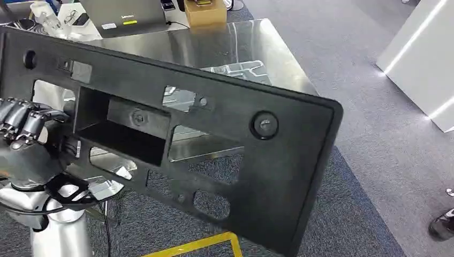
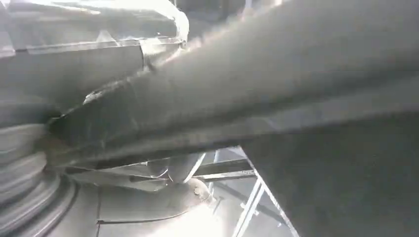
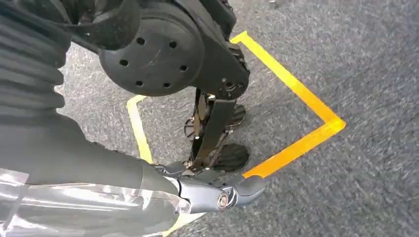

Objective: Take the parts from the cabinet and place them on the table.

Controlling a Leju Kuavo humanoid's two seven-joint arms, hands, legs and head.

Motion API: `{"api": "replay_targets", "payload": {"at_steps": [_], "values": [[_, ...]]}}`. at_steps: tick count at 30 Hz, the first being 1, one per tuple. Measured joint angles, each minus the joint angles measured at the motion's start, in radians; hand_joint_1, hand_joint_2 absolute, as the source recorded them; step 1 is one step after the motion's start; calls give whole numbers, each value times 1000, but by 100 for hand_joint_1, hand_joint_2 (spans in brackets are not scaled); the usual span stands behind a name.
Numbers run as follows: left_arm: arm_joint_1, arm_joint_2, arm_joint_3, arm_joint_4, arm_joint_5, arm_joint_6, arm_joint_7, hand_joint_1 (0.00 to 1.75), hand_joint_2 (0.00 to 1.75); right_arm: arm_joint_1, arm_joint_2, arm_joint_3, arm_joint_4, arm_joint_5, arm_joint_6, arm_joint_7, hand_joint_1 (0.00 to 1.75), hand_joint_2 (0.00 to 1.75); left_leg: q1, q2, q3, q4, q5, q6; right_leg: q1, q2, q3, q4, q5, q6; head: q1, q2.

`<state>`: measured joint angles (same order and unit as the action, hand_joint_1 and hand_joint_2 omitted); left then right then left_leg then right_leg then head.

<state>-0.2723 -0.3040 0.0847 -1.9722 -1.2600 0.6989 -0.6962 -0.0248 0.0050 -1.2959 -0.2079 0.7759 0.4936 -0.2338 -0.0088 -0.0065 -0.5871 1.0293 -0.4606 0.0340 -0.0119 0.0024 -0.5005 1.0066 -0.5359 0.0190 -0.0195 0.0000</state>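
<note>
Grey carpet marked with yellow tape [image 3: 296,89] surrounds a polished steel surface [image 1: 235,48], above which a large black panel [image 1: 225,155] is being carried. The left hand [image 1: 24,128] is seen clasped on the panel's near left end, its fingers [image 1: 16,115] curled over the edge, and the panel is held tilted in the air, not yet set down. A silvery part [image 1: 241,69] already lies on the surface beyond it, so the task is judged well under way: the panel has been taken from the cabinet, and its placing is left.

From the head view most of the panel's face, its cut-outs and round bosses are shown, with a laptop [image 1: 126,16] and a box [image 1: 206,13] at the surface's far end. From the left wrist the panel [image 2: 276,84] is met only as a blurred dark underside. From the right wrist the right hand [image 3: 217,195] is seen hanging over the floor, holding nothing, fingers loosely extended.
</note>
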Motion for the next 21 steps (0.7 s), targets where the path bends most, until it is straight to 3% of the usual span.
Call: {"api": "replay_targets", "payload": {"at_steps": [4,8,10,12,14,15,16,17,19,20,21], "values": [[-9,0,0,9,-7,0,0,175,175,-2,-2,1,1,1,2,0,0,175,0,0,0,0,0,0,0,0,1,0,0,0,0,0],[-32,-5,7,37,-107,0,0,175,175,-4,-5,5,3,2,10,-4,0,175,0,0,0,0,0,0,0,0,0,0,0,0,0,0],[-61,1,19,82,-222,0,67,175,175,-7,-7,7,5,6,12,-3,0,175,0,0,0,0,0,0,0,0,0,0,0,0,0,0],[-91,49,-3,134,-290,0,209,175,175,-9,-7,8,6,9,13,0,0,175,0,0,1,0,0,0,0,1,0,0,0,0,0,0],[-129,125,-34,197,-302,0,374,175,175,-9,-8,8,7,10,15,1,0,175,0,0,2,0,0,0,0,1,-1,0,0,0,0,0],[-159,175,-66,236,-304,-1,493,175,175,-9,-8,8,7,10,15,1,0,175,1,1,2,0,1,-1,0,1,-1,0,0,0,0,0],[-205,243,-128,294,-306,-1,679,175,175,-9,-8,8,7,10,16,1,0,175,3,1,1,0,2,-2,0,1,-2,1,1,-1,0,0],[-268,309,-215,359,-311,-3,907,175,175,-12,-8,8,7,16,18,-2,0,175,4,1,1,0,3,-3,0,1,-4,0,2,-2,0,0],[-421,395,-416,499,-313,-5,1298,175,175,-16,-9,6,7,26,21,-9,0,175,5,-1,-1,0,4,-3,1,-2,-3,0,3,-3,0,0],[-478,439,-553,572,-312,-5,1455,175,175,-17,-10,5,7,26,22,-12,0,175,4,-2,0,0,4,-3,4,-2,0,0,3,-3,0,0],[-523,462,-672,642,-307,-6,1453,175,175,-18,-10,3,7,23,22,-13,0,175,3,-3,1,-1,4,-3,4,-3,3,0,3,-3,0,0]]}}
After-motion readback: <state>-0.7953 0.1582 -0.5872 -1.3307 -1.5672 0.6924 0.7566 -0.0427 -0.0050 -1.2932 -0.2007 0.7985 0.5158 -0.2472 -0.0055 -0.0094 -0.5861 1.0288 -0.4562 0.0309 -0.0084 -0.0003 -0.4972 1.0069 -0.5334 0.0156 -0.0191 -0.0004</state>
